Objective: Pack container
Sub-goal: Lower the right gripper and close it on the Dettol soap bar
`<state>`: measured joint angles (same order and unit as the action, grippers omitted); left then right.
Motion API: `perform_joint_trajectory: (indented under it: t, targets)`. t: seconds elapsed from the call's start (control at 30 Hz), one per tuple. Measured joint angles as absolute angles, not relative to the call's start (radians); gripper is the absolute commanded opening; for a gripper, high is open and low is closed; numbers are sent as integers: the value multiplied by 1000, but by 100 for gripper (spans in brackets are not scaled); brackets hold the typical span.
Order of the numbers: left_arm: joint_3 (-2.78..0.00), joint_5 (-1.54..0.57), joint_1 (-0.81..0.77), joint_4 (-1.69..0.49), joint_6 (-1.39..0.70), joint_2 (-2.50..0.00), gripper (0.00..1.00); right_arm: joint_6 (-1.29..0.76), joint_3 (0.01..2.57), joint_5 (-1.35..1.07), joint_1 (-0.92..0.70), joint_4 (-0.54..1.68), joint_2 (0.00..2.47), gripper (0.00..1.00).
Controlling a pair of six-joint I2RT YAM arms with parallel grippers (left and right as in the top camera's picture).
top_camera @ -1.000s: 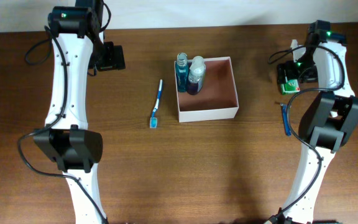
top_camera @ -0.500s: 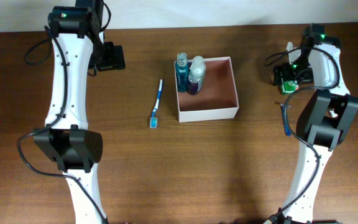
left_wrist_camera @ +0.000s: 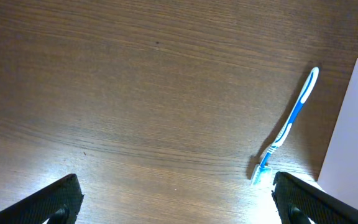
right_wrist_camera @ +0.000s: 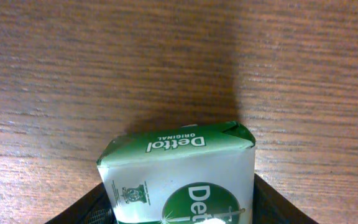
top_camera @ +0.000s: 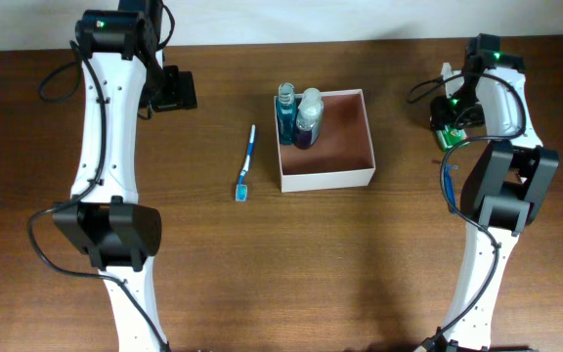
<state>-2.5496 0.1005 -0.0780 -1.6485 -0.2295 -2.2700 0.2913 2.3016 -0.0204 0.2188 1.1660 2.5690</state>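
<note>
The container (top_camera: 358, 177) is a square white box with a pinkish-brown inside, at the table's middle. A blue bottle (top_camera: 286, 115) and a clear purple-tinted bottle (top_camera: 308, 117) stand upright in its left side. My right gripper (top_camera: 447, 125) is to the container's right, shut on a green and white Dettol soap packet (right_wrist_camera: 182, 177), with a dark finger (right_wrist_camera: 82, 208) pressed on each side. My left gripper (top_camera: 170, 91) is open and empty at the far left; its fingers (left_wrist_camera: 58, 199) stand wide apart over bare wood. A blue and white toothbrush (top_camera: 246, 163) lies left of the container.
That toothbrush (left_wrist_camera: 288, 127) lies beside the container's white wall (left_wrist_camera: 353, 124) in the left wrist view. A second blue toothbrush (top_camera: 448, 186) lies on the table just below the right gripper. The table is dark brown wood, with a pale wall along its far edge.
My right gripper has shifted a little to the left with the green packet in it. The left arm has not moved.
</note>
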Motion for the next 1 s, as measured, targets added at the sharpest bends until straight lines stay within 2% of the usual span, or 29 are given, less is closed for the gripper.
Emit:
perform_joint_trajectory:
  t: [0.03, 0.1, 0.13, 0.4, 0.47, 0.53, 0.7, 0.73, 0.8, 1.0]
  targets:
    - [-2550, 101, -78, -1649, -229, -2270, 99, 292, 2302, -20, 219, 1169, 2569, 59]
    - [-2550, 101, -78, -1649, -229, -2270, 99, 292, 2302, -20, 219, 1177, 2569, 77]
    - [-2550, 101, -78, -1649, -229, -2270, 99, 290, 2302, -16, 219, 1184, 2569, 82]
    - [-2550, 101, -78, -1649, -229, -2270, 99, 337, 2302, 12, 219, 1254, 2571, 81]
    - [-2550, 100, -78, -1649, -229, -2270, 99, 345, 2302, 15, 219, 1254, 2571, 78]
    - [-2550, 101, -78, -1649, -229, -2270, 99, 352, 2302, 19, 219, 1256, 2571, 62]
    - [-2550, 100, -78, -1649, -229, -2270, 99, 356, 2302, 23, 219, 1263, 2571, 45]
    - [-2550, 101, -78, -1649, -229, -2270, 99, 358, 2302, 23, 219, 1265, 2571, 37]
    - [-2550, 101, -78, -1649, -229, -2270, 99, 358, 2302, 25, 219, 1271, 2571, 29]
    - [-2550, 101, -78, -1649, -229, -2270, 100, 324, 2307, 25, 219, 1282, 2571, 29]
